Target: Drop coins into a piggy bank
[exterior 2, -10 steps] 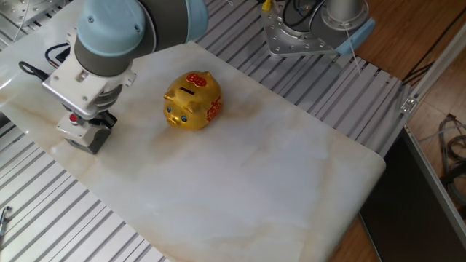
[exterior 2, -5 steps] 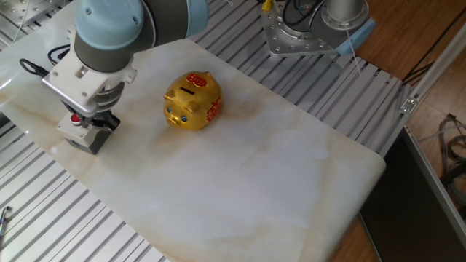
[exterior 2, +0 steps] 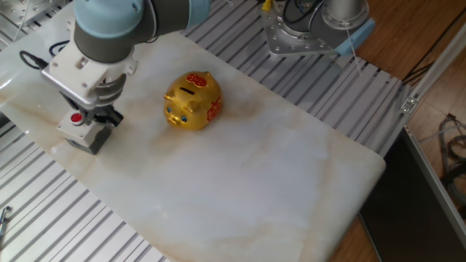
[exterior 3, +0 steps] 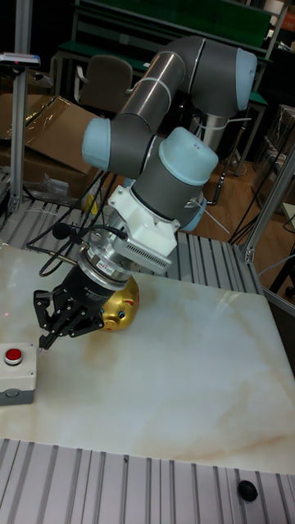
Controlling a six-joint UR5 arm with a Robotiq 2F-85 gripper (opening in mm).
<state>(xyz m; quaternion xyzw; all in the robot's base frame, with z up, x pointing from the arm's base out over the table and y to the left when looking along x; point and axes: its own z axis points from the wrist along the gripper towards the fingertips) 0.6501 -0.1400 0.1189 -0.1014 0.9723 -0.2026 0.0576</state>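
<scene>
One piggy bank [exterior 2: 192, 101] stands upright on the marble tabletop [exterior 2: 277, 175], towards the far left, its top slot facing up and clear of anything. Its shiny gold shell looks hard, smooth and probably hollow, so I judge it light, slippery and easy to nudge or tip; any contact should come straight down over the slot rather than from the side. If it had to be held, the rounded flanks below the red patterns look the best place. No coin can be made out in either view.

The end effector [exterior 3: 51, 320] hangs to the left of the bank, above the grey box with a red button [exterior 3: 16, 372]. Its fingers [exterior 3: 42, 304] are drawn close together at the tips, but whether they pinch a coin I cannot tell.

Compared with a second ago, the arm's wrist has barely moved and is still over the box, while the bank has not moved.
</scene>
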